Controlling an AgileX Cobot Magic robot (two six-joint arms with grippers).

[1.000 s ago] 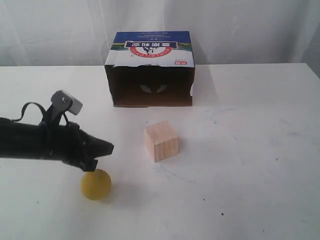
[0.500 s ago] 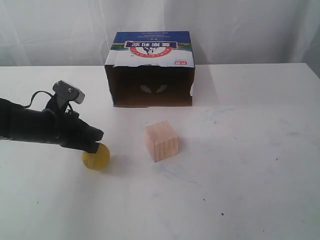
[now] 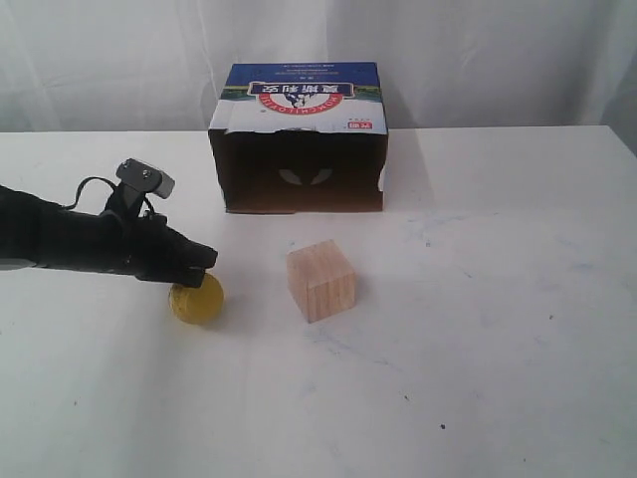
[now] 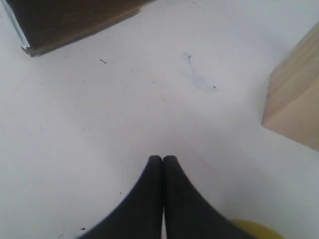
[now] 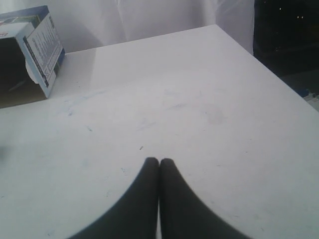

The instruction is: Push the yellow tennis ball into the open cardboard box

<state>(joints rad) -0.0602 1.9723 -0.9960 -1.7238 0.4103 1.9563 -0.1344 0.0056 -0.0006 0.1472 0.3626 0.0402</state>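
The yellow tennis ball (image 3: 197, 300) rests on the white table, left of the pale wooden cube (image 3: 320, 280). My left gripper (image 3: 207, 259) is shut with nothing in it, its tip lying over the ball's top left side. In the left wrist view the picture's bottom edge cuts off most of the ball (image 4: 256, 230), of which only a yellow sliver shows. The open cardboard box (image 3: 299, 136) stands at the back, its dark opening facing the front. My right gripper (image 5: 159, 162) is shut and empty over bare table, out of the exterior view.
The wooden cube (image 4: 295, 102) sits right of the ball, in front of the box's right half. A corner of the box (image 4: 65, 22) shows in the left wrist view, and its side (image 5: 35, 50) in the right wrist view. The table's right edge (image 5: 279, 74) lies near the right gripper.
The ball has rolled away from the front edge toward the box, then slightly right, with my left gripper following against it. The cube, the box and the right gripper have not moved.
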